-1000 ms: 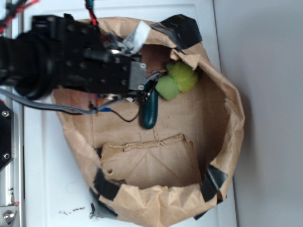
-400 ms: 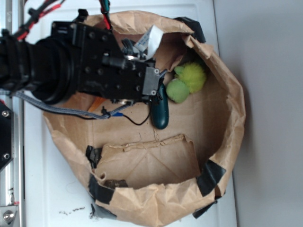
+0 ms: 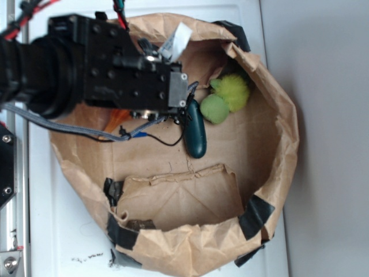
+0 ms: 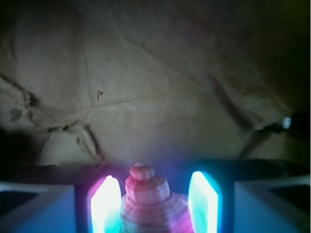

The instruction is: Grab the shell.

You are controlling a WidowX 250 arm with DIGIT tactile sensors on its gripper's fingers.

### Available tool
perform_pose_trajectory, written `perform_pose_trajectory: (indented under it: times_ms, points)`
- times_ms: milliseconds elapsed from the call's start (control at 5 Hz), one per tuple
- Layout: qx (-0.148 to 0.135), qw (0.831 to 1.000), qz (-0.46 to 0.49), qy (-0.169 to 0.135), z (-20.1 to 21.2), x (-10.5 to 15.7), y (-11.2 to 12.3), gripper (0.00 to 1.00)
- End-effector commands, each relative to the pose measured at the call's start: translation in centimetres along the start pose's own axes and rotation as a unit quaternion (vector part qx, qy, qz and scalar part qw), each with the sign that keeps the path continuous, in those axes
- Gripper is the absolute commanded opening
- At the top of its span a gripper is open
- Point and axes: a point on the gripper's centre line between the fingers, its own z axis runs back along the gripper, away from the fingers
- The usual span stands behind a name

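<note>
The shell (image 4: 150, 199) shows in the wrist view as a ribbed, stepped spiral top. It stands between my gripper's (image 4: 154, 194) two glowing fingertips (image 4: 106, 204), and its wider whorls fill the gap between them. The brown paper floor lies beyond it. In the exterior view the black gripper (image 3: 183, 109) reaches from the left into the paper bag (image 3: 277, 133) and hides the shell. Only an orange sliver (image 3: 118, 121) peeks out under the arm. The dark green capsule (image 3: 195, 131) lies just right of the gripper's tip.
A fuzzy yellow-green plush (image 3: 226, 98) sits by the bag's upper right wall. A folded paper flap (image 3: 184, 196) lies on the bag floor. Black tape patches (image 3: 253, 216) mark the rim. Loose wires (image 3: 144, 135) hang under the arm. The bag rests on a white surface (image 3: 63, 231).
The bag's rim has changed shape. The capsule and plush moved right. The arm moved right, then slightly back and up.
</note>
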Motion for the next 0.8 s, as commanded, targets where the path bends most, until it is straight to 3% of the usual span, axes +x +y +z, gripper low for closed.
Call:
perform_pose_trajectory:
  times_ms: [0,200,600]
  points:
    - [-0.121,0.992,-0.005,0.021,9.4,1.9,1.1,0.0]
    - [-0.151,0.988,-0.032,0.022,12.6,2.0,1.8,0.0]
    - [-0.167,0.982,-0.091,-0.012,14.4,1.4,3.8,0.0]
